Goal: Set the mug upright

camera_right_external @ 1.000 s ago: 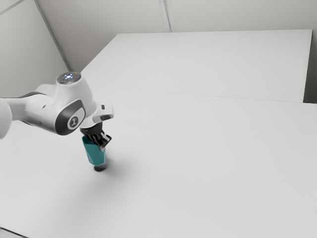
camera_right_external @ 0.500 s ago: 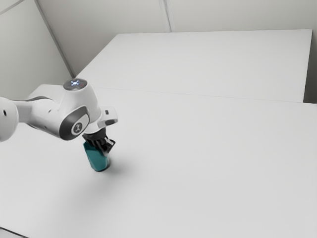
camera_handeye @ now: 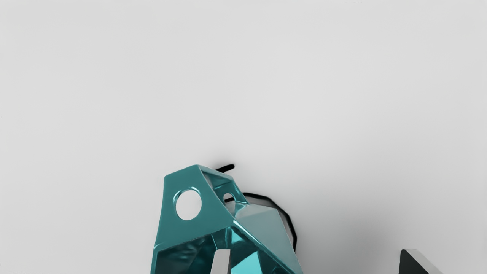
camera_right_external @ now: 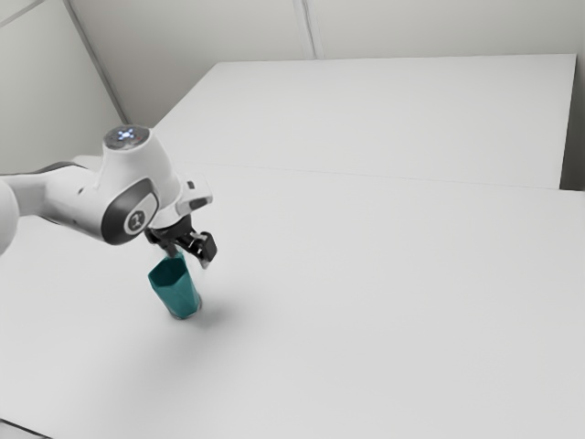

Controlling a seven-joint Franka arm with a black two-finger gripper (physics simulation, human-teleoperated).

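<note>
At the exterior view's left, my gripper [camera_right_external: 188, 257] is over the teal mug [camera_right_external: 178, 294], its fingers spread wide. The faceted mug has its mouth upward and its base at the table, and its body slants in that view; whether the base lies fully flat I cannot tell. In the wrist view, the gripper [camera_handeye: 315, 262] stands open: one finger overlaps the mouth of the mug [camera_handeye: 198, 232], the other is off to the side, away from its wall. The handle part with a round hole faces away from the fingers.
The white table [camera_right_external: 393, 311] extends widely around the mug. Behind it is another white surface [camera_right_external: 384, 119], with pale walls beyond. A thin dark line [camera_right_external: 23, 428] crosses the exterior view's lower left corner.
The mug has settled lower over its base, and the dark patch beneath it is no longer exposed. My hand first dropped, then rose; the fingers have parted, uncovering the mug's rim.
</note>
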